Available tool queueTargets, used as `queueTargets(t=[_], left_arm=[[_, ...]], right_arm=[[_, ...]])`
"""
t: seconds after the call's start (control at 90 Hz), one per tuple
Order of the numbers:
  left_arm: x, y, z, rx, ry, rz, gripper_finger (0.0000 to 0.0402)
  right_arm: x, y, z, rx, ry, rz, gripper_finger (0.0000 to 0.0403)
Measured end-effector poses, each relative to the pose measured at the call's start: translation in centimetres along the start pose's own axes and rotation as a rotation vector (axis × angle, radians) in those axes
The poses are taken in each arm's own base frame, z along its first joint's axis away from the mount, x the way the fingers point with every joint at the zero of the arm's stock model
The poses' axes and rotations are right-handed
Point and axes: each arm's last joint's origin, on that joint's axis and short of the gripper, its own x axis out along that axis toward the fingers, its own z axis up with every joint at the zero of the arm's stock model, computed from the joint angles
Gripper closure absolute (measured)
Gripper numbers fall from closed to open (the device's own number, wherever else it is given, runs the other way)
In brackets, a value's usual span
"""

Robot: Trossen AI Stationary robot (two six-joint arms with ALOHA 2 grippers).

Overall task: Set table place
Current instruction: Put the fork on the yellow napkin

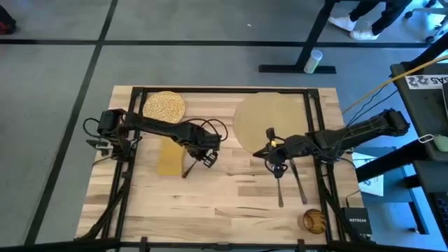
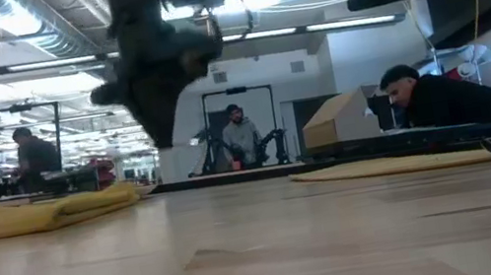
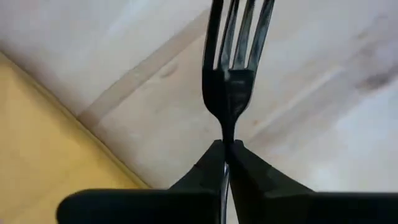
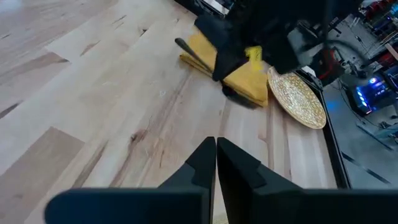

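Note:
The place, a large round tan mat (image 1: 269, 120), lies flat at the table's (image 1: 231, 210) far right. A speckled plate (image 1: 164, 106) rests at the far left, with a mustard napkin (image 1: 168, 158) lying nearer. My left gripper (image 1: 204, 154) hovers just right of the napkin, shut on a dark fork (image 3: 233, 59). My right gripper (image 1: 277, 165) hangs by the mat's near edge, shut with nothing between its fingers (image 4: 214, 163). Two utensils (image 1: 281, 187) (image 1: 299, 185) lie on the wood just nearer than it. My left gripper pinches the fork's stem (image 3: 227, 135) just behind the tines, between its two fingertips. The tines stick out past the fingertips, crosswise to the fingers. The handle behind the pinch sticks out on the other side of the fingers. Whether the tines reach the wood cannot be told.
A small round brown object (image 1: 313, 220) sits at the near right corner. A black frame (image 1: 311, 112) runs along the table's edges. Bare wood (image 1: 231, 210) spreads between the napkin and the utensils. People and equipment (image 2: 241, 138) are in the room beyond.

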Motion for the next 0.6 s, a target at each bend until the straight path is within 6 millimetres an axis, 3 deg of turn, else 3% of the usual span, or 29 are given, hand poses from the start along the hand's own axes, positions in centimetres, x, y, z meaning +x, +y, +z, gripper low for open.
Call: queueTargets(t=[0.333, 0.6], left_arm=[[-3.4, 1.3, -1.3, 0.019, 0.027, 0.171, 0.0402], [-5.9, 2.9, -2.2, -0.058, -0.069, 0.231, 0.0401]], right_arm=[[0.0, 0.1, -0.1, -0.003, 0.014, 0.007, 0.0397], [0.0, 0.1, -0.2, 0.017, 0.018, 0.018, 0.0397]])
